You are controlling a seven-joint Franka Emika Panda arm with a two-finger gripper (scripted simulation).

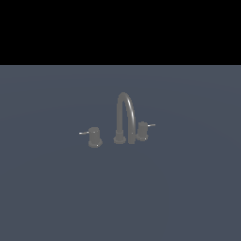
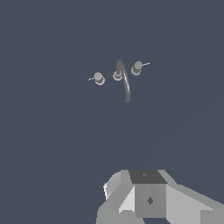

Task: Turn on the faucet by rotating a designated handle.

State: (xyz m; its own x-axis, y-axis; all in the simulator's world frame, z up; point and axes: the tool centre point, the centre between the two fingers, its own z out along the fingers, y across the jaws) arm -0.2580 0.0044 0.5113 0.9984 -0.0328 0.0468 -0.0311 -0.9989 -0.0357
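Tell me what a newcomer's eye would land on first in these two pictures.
The eye goes first to the faucet's arched spout, standing alone mid-frame on a bare grey-blue surface. Next come its two knobs: the larger-looking handle on the exterior view's left, its thin lever pointing outward, and the smaller twin knob on the right. In the wrist view, the pale grey gripper body fills the foreground, far from the faucet; its fingers are out of frame.

The faucet (image 1: 124,117) stands on the surface (image 1: 56,197), its handle (image 1: 95,137) at the exterior view's left of the spout base, the twin knob (image 1: 142,131) at the right, slightly farther back.
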